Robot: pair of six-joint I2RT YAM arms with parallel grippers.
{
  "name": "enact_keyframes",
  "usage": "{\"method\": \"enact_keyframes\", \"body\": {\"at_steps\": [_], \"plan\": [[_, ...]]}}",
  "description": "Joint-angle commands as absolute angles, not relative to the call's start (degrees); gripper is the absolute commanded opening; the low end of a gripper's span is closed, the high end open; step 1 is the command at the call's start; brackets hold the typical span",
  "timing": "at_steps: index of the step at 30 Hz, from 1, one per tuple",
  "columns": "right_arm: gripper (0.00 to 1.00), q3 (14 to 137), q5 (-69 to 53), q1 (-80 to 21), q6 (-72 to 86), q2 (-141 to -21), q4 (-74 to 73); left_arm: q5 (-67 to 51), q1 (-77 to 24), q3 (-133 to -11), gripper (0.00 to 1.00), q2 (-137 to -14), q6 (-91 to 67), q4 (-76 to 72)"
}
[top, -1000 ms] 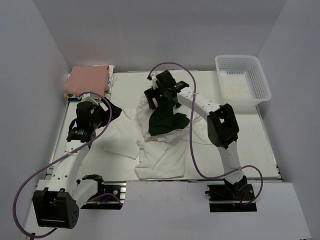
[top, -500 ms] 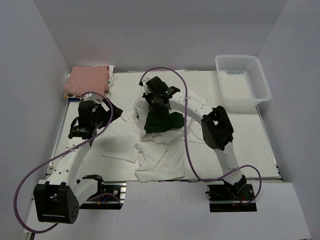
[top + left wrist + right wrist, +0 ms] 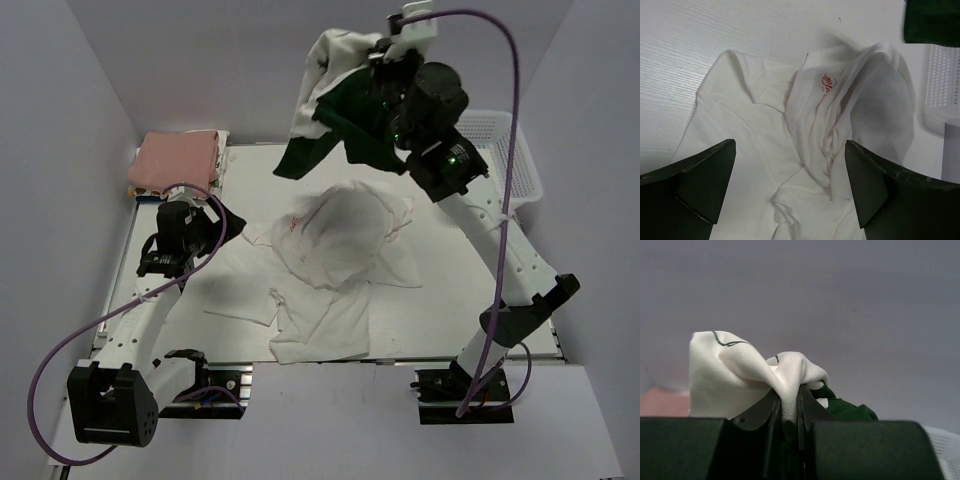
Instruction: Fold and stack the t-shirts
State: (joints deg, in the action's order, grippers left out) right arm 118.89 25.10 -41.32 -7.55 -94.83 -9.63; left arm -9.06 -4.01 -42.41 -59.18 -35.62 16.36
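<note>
My right gripper (image 3: 372,62) is raised high above the table's back, shut on a white and dark green t-shirt (image 3: 340,100) that hangs from it. In the right wrist view its jaws pinch a fold of the white cloth (image 3: 785,385), with green cloth behind. Below lie more white t-shirts: a rumpled one (image 3: 335,235) heaped in the middle and another spread flat (image 3: 325,320) toward the front. My left gripper (image 3: 160,262) hovers open over the left of the pile; between its fingers (image 3: 695,180) the wrist view shows wrinkled white shirt (image 3: 805,150).
A folded pink cloth (image 3: 178,160) lies on a stack at the back left corner. A white plastic lattice basket (image 3: 500,165) stands at the back right, partly behind the right arm. The enclosure walls close in on both sides.
The right gripper closed on the green and white t-shirt on the table and lifted it high toward the back. The rumpled white shirt beneath is now uncovered. The left arm barely moved.
</note>
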Motion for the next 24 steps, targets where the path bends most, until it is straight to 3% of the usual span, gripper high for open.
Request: {"method": "enact_keyframes", "body": {"at_steps": [1, 6, 9, 18, 24], "plan": [[0.00, 120.41, 40.31, -38.50, -14.58, -95.97, 2.88, -9.84, -4.13, -44.82, 1.00, -58.89, -35.77, 16.35], [0.00, 122.60, 51.76, -32.27, -39.86, -98.87, 28.44, -9.84, -4.13, -44.82, 1.00, -59.41, -35.24, 16.87], [0.00, 126.91, 51.51, -26.64, -41.83, -101.77, 27.16, -9.32, -4.13, -44.82, 1.00, -60.55, -35.24, 16.88], [0.00, 119.37, 45.27, -9.85, -28.77, -109.05, 14.17, -6.42, -4.13, -46.05, 1.00, -62.40, -35.24, 18.89], [0.00, 115.58, 25.55, -0.71, -15.39, -117.75, 1.24, -5.89, -4.13, -46.58, 1.00, -66.00, -35.24, 20.04]]}}
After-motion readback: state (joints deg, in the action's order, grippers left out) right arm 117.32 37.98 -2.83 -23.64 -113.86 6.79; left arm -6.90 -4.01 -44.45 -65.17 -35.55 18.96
